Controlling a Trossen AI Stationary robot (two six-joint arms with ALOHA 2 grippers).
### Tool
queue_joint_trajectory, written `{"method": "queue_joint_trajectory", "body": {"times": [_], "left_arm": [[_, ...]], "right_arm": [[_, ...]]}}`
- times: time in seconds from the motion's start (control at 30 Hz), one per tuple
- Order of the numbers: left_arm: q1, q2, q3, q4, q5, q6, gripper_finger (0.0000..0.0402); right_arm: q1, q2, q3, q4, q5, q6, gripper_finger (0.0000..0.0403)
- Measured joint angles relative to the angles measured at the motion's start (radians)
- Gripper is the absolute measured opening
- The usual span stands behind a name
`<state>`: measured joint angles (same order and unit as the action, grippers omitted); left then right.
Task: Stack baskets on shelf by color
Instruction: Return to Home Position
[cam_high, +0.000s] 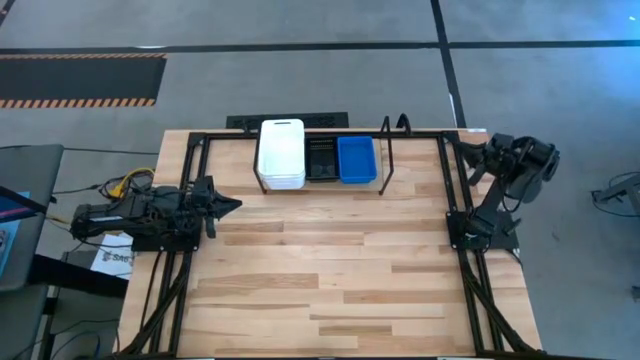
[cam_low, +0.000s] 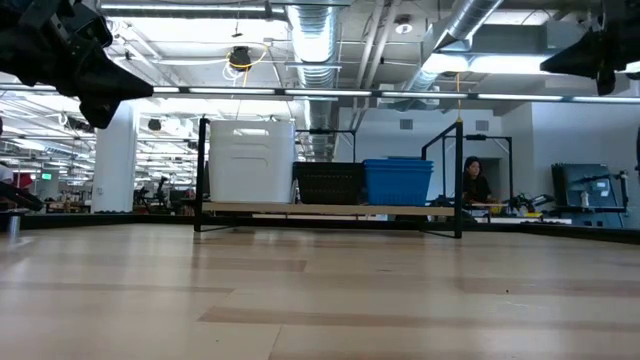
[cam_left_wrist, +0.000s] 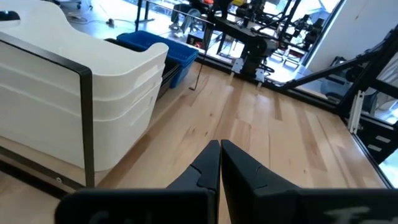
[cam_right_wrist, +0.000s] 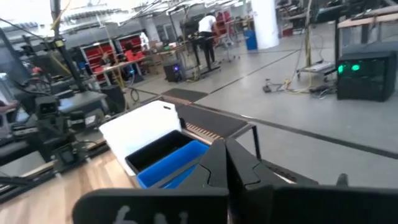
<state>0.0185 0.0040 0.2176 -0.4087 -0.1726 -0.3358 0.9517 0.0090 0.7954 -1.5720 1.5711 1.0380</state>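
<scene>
The baskets stand side by side on the black shelf (cam_high: 390, 150) at the table's far edge: a white stack (cam_high: 281, 152) on the left, black ones (cam_high: 321, 158) in the middle, a blue stack (cam_high: 356, 159) on the right. The low view shows the white stack (cam_low: 250, 160) tallest, then black (cam_low: 328, 183) and blue (cam_low: 398, 181). My left gripper (cam_high: 236, 205) is shut and empty at the table's left side, pointing right; its fingertips (cam_left_wrist: 219, 147) meet. My right gripper (cam_right_wrist: 225, 146) is shut and empty, raised at the far right corner (cam_high: 472, 160).
Black frame rails (cam_high: 170, 290) run along the table's left and right (cam_high: 480, 290) sides. The bare wooden tabletop (cam_high: 330, 270) spreads in front of the shelf. A person (cam_low: 475, 182) sits in the room beyond the table.
</scene>
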Motion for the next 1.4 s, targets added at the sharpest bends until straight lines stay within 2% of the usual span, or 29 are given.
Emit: {"method": "queue_joint_trajectory", "body": {"times": [0.5,0.9,1.23,1.4], "left_arm": [[0.0,0.0,0.0,-0.006,0.0,0.026,0.0],[0.0,0.0,0.0,-0.005,0.0,0.026,0.0],[0.0,0.0,0.0,-0.039,0.003,0.038,0.0],[0.0,0.0,0.0,-0.023,0.042,0.15,0.0]], "right_arm": [[0.012,0.0,0.013,0.002,0.0,-0.048,0.0002],[0.122,0.001,-0.009,0.008,0.0,-0.026,0.0002],[0.083,0.001,-0.009,0.021,0.0,-0.018,0.0002],[0.074,0.001,-0.009,0.033,0.0,-0.018,0.0002]]}}
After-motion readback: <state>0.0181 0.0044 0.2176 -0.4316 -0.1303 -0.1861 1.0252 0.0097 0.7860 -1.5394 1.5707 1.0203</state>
